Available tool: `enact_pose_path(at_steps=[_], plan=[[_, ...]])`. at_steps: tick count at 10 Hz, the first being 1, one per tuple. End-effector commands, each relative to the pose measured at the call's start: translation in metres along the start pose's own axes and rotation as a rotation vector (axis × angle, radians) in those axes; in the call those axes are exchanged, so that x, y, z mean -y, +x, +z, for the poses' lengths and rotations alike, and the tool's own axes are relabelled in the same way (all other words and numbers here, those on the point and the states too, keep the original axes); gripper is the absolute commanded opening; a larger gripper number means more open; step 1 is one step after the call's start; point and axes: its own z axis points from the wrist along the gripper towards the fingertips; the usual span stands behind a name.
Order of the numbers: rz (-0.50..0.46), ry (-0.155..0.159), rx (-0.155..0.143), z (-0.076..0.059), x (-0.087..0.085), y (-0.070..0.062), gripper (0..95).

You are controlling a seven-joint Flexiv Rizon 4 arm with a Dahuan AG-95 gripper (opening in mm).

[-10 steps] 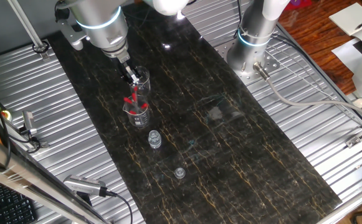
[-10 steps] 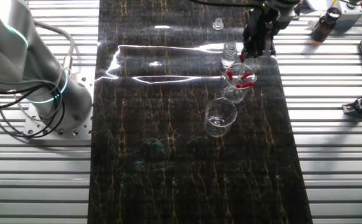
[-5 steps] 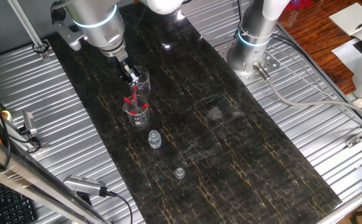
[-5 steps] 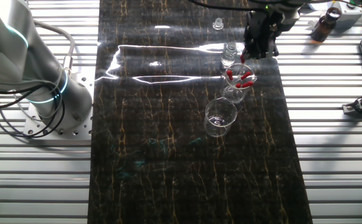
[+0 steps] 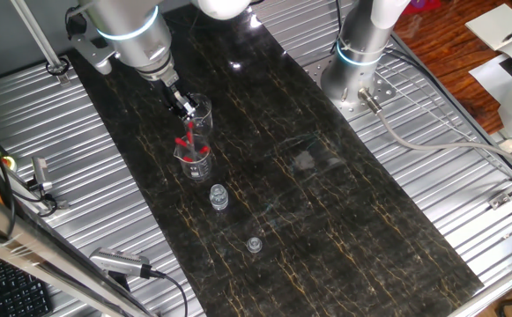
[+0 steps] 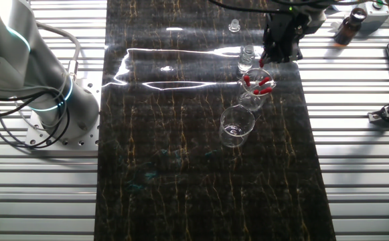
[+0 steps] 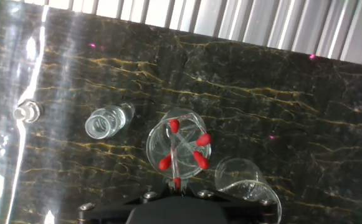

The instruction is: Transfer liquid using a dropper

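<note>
Step in hand: picking a dropper. Several red-topped droppers (image 7: 176,146) stand in a beaker (image 7: 156,140); second beaker (image 7: 246,180) just beside, vial (image 7: 103,122) near. Gripper (image 5: 185,107) hovers above the droppers, holding one by its red bulb; jaws closed on it. Next: lift the held dropper out of the beaker

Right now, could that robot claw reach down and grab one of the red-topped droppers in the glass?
It already has one by its red top. The gripper hangs just above the beaker holding the droppers; the others' red tops stick up at the open rim with nothing covering them.
</note>
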Motion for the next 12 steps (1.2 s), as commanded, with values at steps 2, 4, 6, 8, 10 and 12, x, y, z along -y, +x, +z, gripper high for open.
enact_pose_path(at_steps=[2, 4, 6, 8, 10, 12], plan=[[0.004, -0.013, -0.021, 0.000, -0.001, 0.000, 0.0], [0.002, -0.022, -0.033, 0.000, -0.001, 0.000, 0.0], [0.005, -0.027, -0.047, 0.000, -0.001, 0.000, 0.0], [0.021, -0.032, -0.063, -0.013, -0.017, 0.000, 0.0], [0.048, -0.033, -0.075, -0.021, -0.034, -0.003, 0.0], [0.059, -0.029, -0.079, -0.027, -0.046, -0.004, 0.0]])
